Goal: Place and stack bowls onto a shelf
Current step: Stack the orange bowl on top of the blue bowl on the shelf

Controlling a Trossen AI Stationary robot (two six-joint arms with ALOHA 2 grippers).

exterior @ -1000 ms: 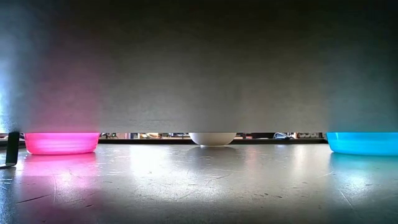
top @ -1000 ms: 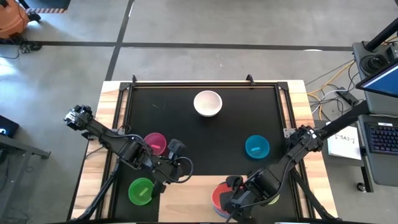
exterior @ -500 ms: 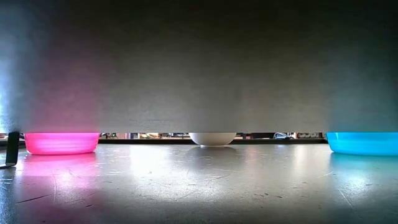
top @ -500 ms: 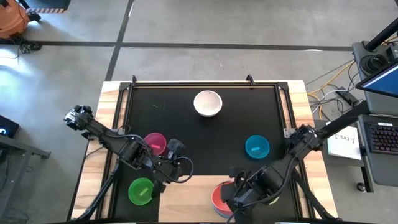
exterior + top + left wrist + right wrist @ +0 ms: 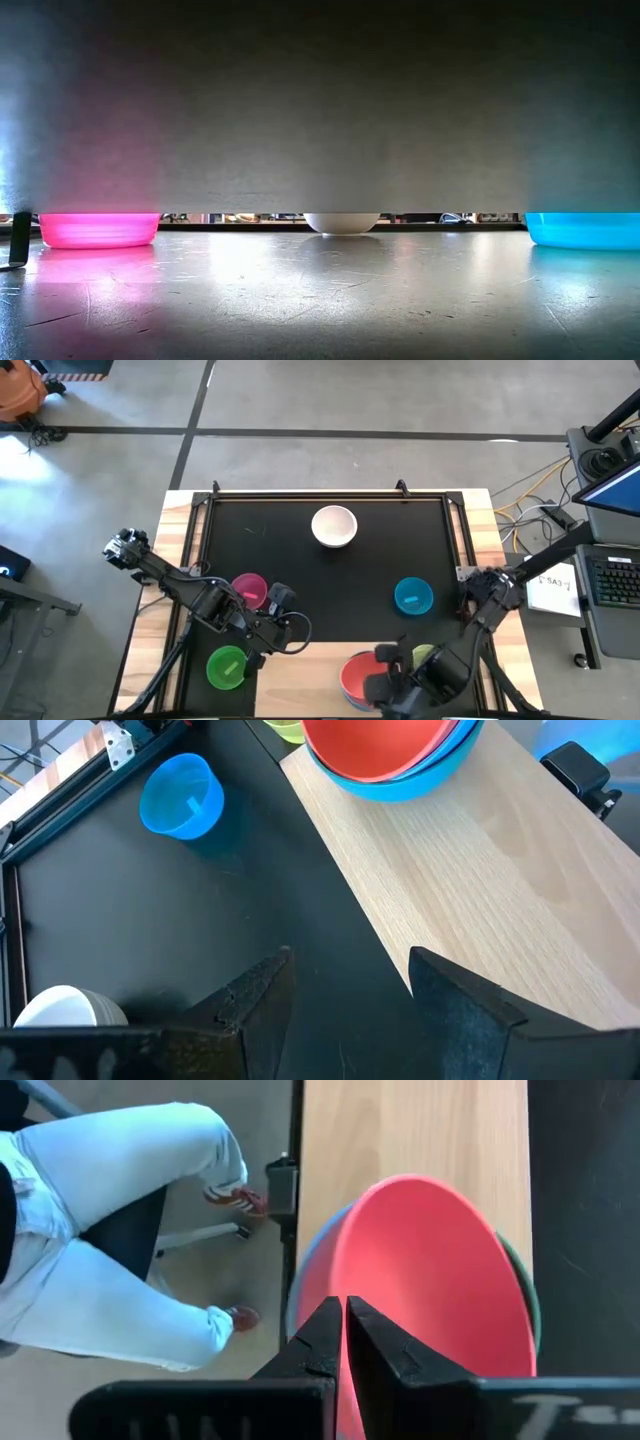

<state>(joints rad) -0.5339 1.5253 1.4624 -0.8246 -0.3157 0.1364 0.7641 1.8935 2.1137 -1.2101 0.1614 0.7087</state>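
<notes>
The light-wood shelf (image 5: 300, 682) lies at the table's near edge. On it a red bowl (image 5: 355, 675) sits in a grey-blue bowl (image 5: 420, 775), and a darker rim (image 5: 532, 1305) shows beside them. A yellow-green bowl (image 5: 425, 656) stands just right of the stack. My right gripper (image 5: 345, 1320) is shut at the red bowl's rim. My left gripper (image 5: 350, 990) is open and empty over the black mat near the shelf's left edge (image 5: 288, 622). Green (image 5: 227, 667), magenta (image 5: 249, 590), cyan (image 5: 413, 596) and white (image 5: 334, 526) bowls rest on the black mat. My right gripper pinches the red bowl's rim (image 5: 338, 1280) between its two fingers, one finger inside the bowl and one outside. The fingers come steeply down from the table's right side. The bowl sits tilted in the grey-blue bowl on the shelf.
A person's legs and red shoes (image 5: 120, 1230) show on the floor just past the table's near edge. The low view shows the magenta (image 5: 98, 228), white (image 5: 341, 222) and cyan (image 5: 583, 229) bowls. The mat (image 5: 380, 550) lies bare between the bowls.
My right arm has swung toward the table's right and near edges. More of the red bowl now shows, and the yellow-green bowl beside it has come into sight.
</notes>
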